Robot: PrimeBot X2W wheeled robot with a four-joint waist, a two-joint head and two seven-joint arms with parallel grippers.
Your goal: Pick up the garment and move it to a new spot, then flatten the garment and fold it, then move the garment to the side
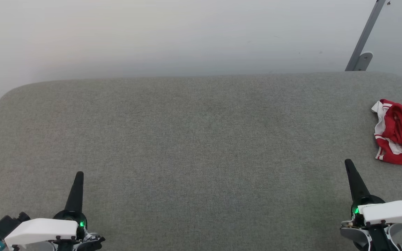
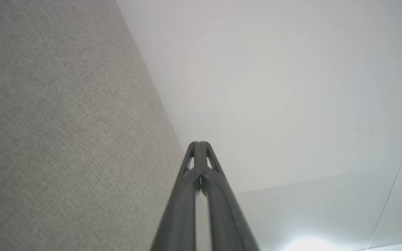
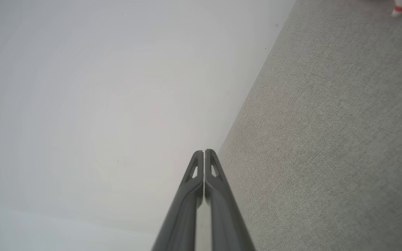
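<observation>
I see the garment (image 1: 401, 134) bunched in a crumpled heap at the right edge of the grey counter (image 1: 194, 139), partly cut off by the frame. My left gripper (image 1: 79, 174) sits near left, fingers pressed together, holding nothing. My right gripper (image 1: 348, 163) sits near right, likewise closed and empty, near the garment but not touching it.

A grey cloth-covered table (image 1: 201, 139) bears a crumpled red-and-white shirt (image 1: 401, 134), lying near the right gripper (image 1: 348, 164), ahead and to its right.
</observation>
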